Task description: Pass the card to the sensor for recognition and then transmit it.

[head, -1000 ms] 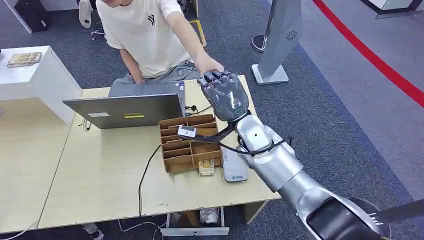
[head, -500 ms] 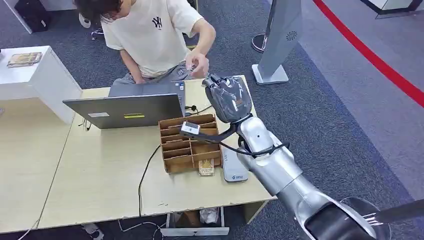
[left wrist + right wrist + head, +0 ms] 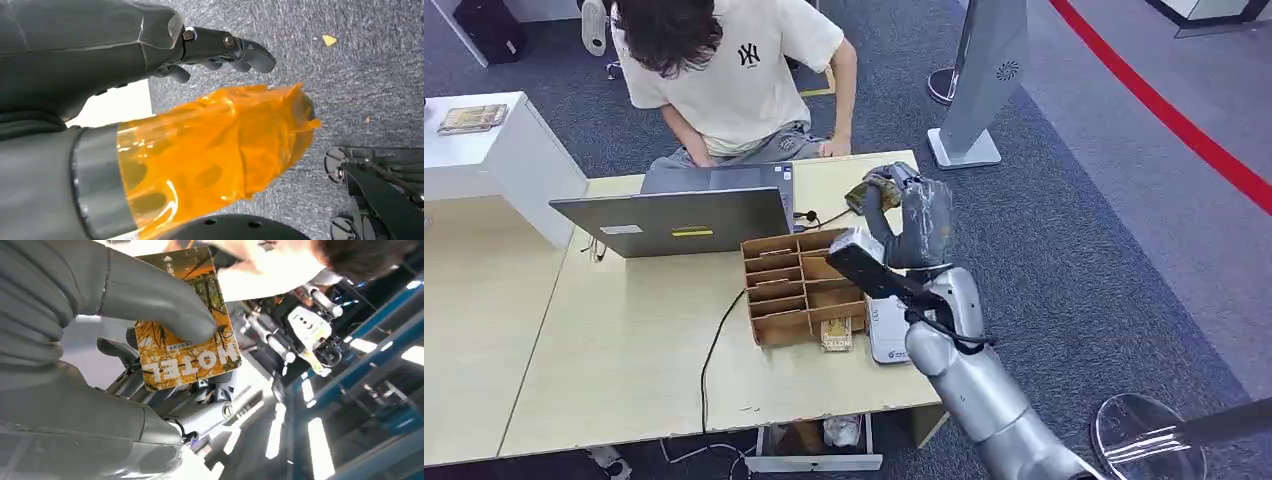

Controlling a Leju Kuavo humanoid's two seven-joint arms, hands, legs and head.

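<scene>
Pale wooden table [image 3: 624,370], person in cream T-shirt [image 3: 734,75] seated at far edge. Open grey laptop [image 3: 679,220] on far part of table. Brown compartmented cardboard tray [image 3: 789,300] right of laptop; white flat sensor unit [image 3: 886,335] just beside tray. Right hand [image 3: 914,220] raised over table's far right corner, thumb pinning orange "HOTEL" card [image 3: 187,320] against fingers. Left hand [image 3: 100,45] hangs above grey carpet, fingers loosely apart, holding nothing.

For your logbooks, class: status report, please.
Right robot hand holds hotel card, above table's far edge. Left robot hand holds nothing. Person seated opposite.
</scene>
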